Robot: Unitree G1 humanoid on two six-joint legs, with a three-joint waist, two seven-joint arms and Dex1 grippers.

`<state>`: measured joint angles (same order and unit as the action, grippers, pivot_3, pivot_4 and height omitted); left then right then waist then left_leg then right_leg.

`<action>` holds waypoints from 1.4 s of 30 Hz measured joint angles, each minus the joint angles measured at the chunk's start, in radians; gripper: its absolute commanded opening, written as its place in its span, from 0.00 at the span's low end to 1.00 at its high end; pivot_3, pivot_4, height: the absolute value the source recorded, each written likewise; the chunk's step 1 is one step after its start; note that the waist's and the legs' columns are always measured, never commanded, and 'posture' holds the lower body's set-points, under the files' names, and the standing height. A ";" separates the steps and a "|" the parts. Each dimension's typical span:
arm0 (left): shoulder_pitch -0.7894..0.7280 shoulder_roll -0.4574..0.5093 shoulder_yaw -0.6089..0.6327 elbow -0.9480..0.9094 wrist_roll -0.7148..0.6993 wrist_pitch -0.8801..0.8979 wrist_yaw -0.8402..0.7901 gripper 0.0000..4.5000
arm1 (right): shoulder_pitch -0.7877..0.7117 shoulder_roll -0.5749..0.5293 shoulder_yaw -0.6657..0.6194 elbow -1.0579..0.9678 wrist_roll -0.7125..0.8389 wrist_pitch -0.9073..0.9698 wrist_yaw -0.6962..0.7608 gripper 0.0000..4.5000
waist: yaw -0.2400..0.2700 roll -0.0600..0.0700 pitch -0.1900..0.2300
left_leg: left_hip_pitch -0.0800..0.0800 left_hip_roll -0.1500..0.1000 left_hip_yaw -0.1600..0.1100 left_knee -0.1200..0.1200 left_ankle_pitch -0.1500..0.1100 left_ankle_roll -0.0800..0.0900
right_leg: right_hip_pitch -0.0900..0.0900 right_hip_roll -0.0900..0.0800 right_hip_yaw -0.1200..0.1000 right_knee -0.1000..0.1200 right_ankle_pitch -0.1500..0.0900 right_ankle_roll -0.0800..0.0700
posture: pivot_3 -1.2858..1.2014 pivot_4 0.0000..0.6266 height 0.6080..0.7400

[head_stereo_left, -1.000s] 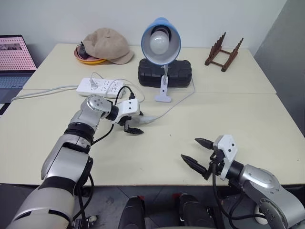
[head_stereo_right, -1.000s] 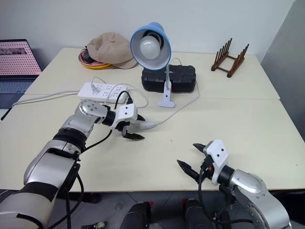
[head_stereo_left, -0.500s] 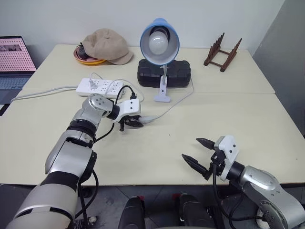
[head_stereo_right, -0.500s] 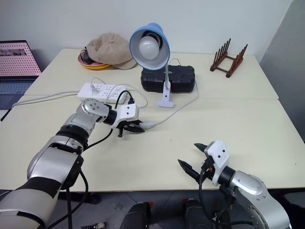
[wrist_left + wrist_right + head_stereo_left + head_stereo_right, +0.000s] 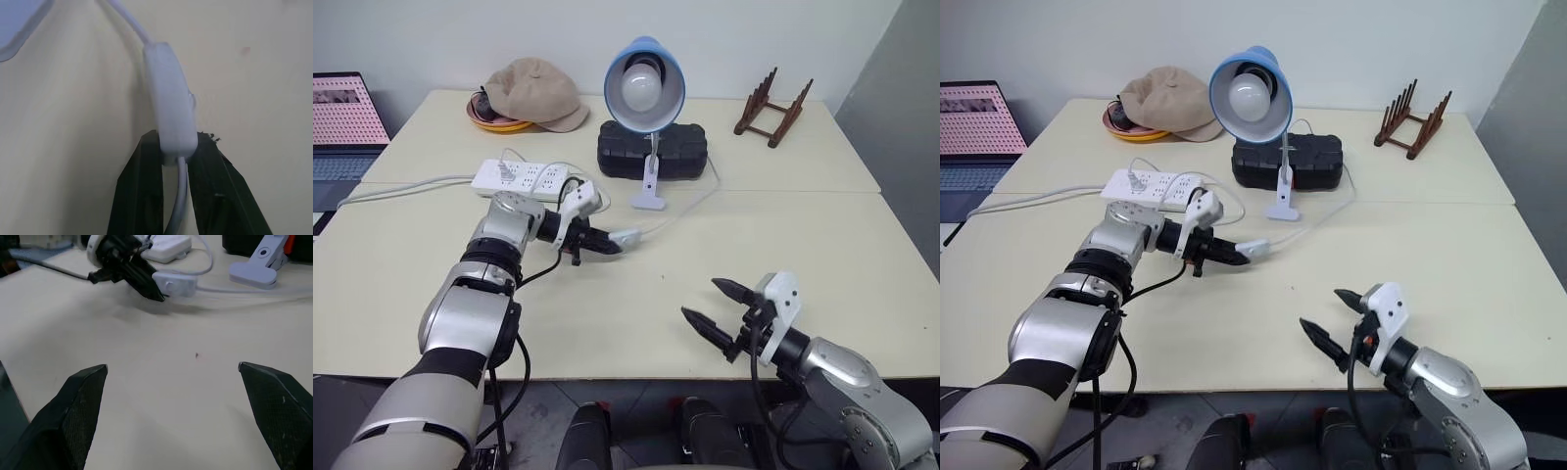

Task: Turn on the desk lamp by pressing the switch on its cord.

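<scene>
Lifted since a second ago: the switch (image 5: pixel 625 236), then flat on the table (image 5: pixel 822 245), now raised just above it, pinched in the left gripper (image 5: pixel 607 244), whose then-spread fingers now clamp its near end. Left arm stretched forward across the table, wrist rolled, gripper aimed to the robot's right and slightly down. In the left wrist view, both black fingers (image 5: pixel 142 196) pressed against the sides of the switch, the cord (image 5: pixel 177 205) running back between them. From the switch, the cord trailing away toward the desk lamp (image 5: pixel 644 88), which stands clipped upright in front of a black case (image 5: pixel 685 147), apparently unlit. Power strip (image 5: pixel 524 176) just behind the left wrist. Right gripper (image 5: pixel 717 308) held low at the near table edge, level, fingers spread wide and empty. In the right wrist view, the left gripper side-on, the switch jutting beyond its tips, with the lamp's white clip base (image 5: pixel 257 271) beyond.
</scene>
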<state>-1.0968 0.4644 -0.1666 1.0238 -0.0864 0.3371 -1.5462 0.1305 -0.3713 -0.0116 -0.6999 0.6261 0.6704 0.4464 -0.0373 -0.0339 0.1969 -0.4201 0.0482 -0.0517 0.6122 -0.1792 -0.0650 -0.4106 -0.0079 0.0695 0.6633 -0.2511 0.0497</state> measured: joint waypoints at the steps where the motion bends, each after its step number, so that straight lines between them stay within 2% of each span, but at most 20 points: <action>1: 0.012 0.004 0.005 -0.089 -0.056 0.121 -0.026 0.08 | -0.004 0.023 -0.025 0.005 0.072 0.030 -0.019 1.00 | -0.002 0.000 0.000 | 0.000 0.000 0.000 0.000 0.000 0.000 | 0.000 0.000 0.000 0.000 0.000 0.000 | 0.52 0.24 1.00; 4: 0.084 0.023 0.033 -0.383 -0.205 0.464 -0.044 0.08 | -0.030 0.070 -0.094 0.021 0.302 0.115 -0.093 1.00 | -0.009 0.000 0.000 | 0.001 0.001 -0.001 0.000 0.000 0.000 | 0.000 0.000 0.000 0.001 0.002 0.004 | 0.52 0.24 1.00; 7: 0.187 0.022 0.085 -0.631 -0.359 0.764 0.006 0.08 | -0.055 0.106 -0.129 0.059 0.550 0.152 -0.178 1.00 | -0.020 0.000 0.000 | 0.003 0.002 -0.002 -0.001 0.000 0.000 | 0.001 0.001 -0.001 0.003 0.001 0.003 | 0.52 0.24 1.00; 11: 0.286 -0.020 0.147 -0.855 -0.514 1.016 0.130 0.08 | -0.132 0.123 -0.122 0.100 0.832 0.153 -0.276 1.00 | -0.023 0.001 0.000 | 0.004 0.002 -0.003 -0.001 0.000 0.001 | 0.001 0.002 -0.001 0.004 0.001 0.001 | 0.52 0.24 1.00; 16: 0.339 -0.039 0.205 -0.956 -0.619 1.122 0.250 0.08 | -0.181 0.102 -0.094 0.115 0.968 0.143 -0.345 1.00 | -0.021 0.001 0.000 | 0.005 0.001 -0.002 0.000 0.001 0.002 | 0.001 0.001 0.000 0.004 -0.001 -0.002 | 0.52 0.24 1.00; 22: 0.379 -0.050 0.234 -1.007 -0.704 1.162 0.336 0.08 | -0.202 0.092 -0.033 0.121 0.968 0.140 -0.364 1.00 | -0.020 0.001 0.000 | 0.004 0.001 -0.002 -0.001 0.001 0.002 | 0.001 0.001 0.000 0.001 0.000 0.000 | 0.52 0.24 1.00; 29: 0.403 -0.043 0.235 -1.025 -0.771 1.161 0.380 0.08 | -0.220 0.081 -0.021 0.139 0.959 0.119 -0.366 1.00 | -0.019 0.001 0.000 | 0.004 0.001 -0.002 -0.001 0.001 0.002 | 0.001 0.001 0.000 0.001 -0.001 -0.001 | 0.52 0.24 1.00; 33: 0.412 -0.032 0.235 -1.025 -0.790 1.157 0.396 0.08 | -0.220 0.079 -0.011 0.148 0.958 0.105 -0.367 0.85 | -0.019 0.001 0.000 | 0.004 0.001 -0.002 -0.001 0.001 0.002 | 0.001 0.001 0.000 0.001 -0.001 -0.002 | 0.52 0.24 1.00; 42: 0.416 -0.018 0.212 -1.026 -0.816 1.123 0.399 0.08 | -0.213 0.049 -0.004 0.149 0.958 0.102 -0.357 0.39 | -0.019 0.001 0.000 | 0.003 0.001 -0.002 -0.001 0.001 0.002 | 0.001 0.001 0.000 0.001 -0.001 -0.002 | 0.52 0.24 1.00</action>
<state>-0.6803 0.4463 0.0454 -0.0018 -0.9020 1.4604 -1.1467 -0.0823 -0.3225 -0.0152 -0.5512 1.5838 0.7722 0.0895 -0.0562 -0.0332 0.1971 -0.4168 0.0489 -0.0534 0.6111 -0.1783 -0.0634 -0.4095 -0.0067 0.0693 0.6640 -0.2521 0.0481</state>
